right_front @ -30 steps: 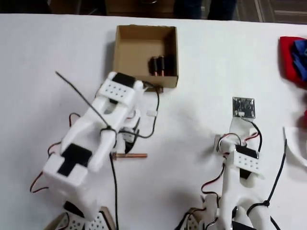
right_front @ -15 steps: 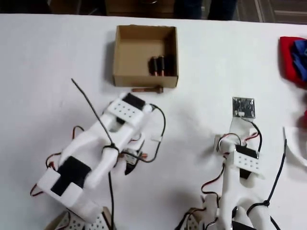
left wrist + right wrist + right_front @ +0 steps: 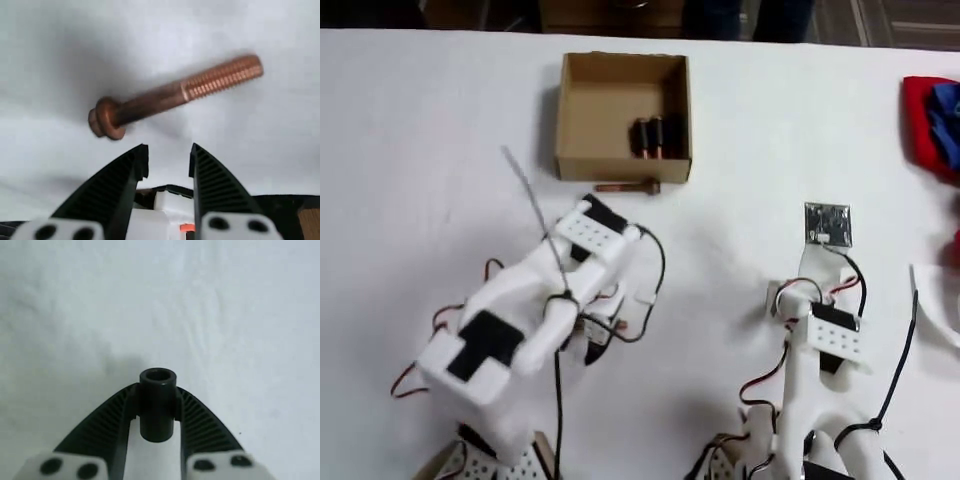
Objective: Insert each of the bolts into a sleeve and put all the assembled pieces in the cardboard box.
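Observation:
A copper bolt [image 3: 175, 97] lies flat on the white table just ahead of my left gripper [image 3: 167, 156], which is open with nothing between its fingers. The left arm [image 3: 545, 300] hangs low over the table's near middle. A second copper bolt [image 3: 627, 186] lies against the front wall of the cardboard box [image 3: 575, 110]. Inside the box, dark assembled pieces [image 3: 650, 137] rest at its right side. My right gripper [image 3: 157, 390] is shut on a black sleeve [image 3: 157, 410], held upright with its bore facing up. The right arm [image 3: 825, 340] stands at the near right.
Red and blue items [image 3: 932, 115] lie at the table's right edge, with a white curved part [image 3: 935, 305] below them. Loose cables trail around both arms. Open table lies to the left of the box and between the arms.
The left arm drew back from the box toward the table's near side, uncovering the bolt by the box and covering the one in the middle. The right arm stayed still.

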`<state>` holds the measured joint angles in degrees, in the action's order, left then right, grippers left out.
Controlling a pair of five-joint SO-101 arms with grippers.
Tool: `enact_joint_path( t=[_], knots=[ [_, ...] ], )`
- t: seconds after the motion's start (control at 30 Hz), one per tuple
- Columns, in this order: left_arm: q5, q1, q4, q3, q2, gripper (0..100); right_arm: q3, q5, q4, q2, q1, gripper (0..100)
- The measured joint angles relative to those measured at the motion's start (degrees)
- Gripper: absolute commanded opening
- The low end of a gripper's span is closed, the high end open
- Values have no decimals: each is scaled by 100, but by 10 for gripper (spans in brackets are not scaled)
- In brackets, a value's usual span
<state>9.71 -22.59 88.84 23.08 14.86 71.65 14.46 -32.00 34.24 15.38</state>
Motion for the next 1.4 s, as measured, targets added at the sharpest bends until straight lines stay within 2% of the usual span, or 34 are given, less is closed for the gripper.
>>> enact_joint_path(
  t=[0.27,0.43,0.6,0.83,1.13,1.4],
  knots=[
    [44,343,35,-1213,1020,154,0,0,0,0,0,24],
    [448,668,-44,-2066,1099,154,0,0,0,0,0,24],
    [826,642,26,-2497,1108,154,0,0,0,0,0,24],
    [1873,651,-53,-2673,1143,155,0,0,0,0,0,24],
    [2259,651,-255,-2998,1143,155,0,0,0,0,0,24],
    [2646,651,-765,-3077,1565,155,0,0,0,0,0,24]
  ],
)
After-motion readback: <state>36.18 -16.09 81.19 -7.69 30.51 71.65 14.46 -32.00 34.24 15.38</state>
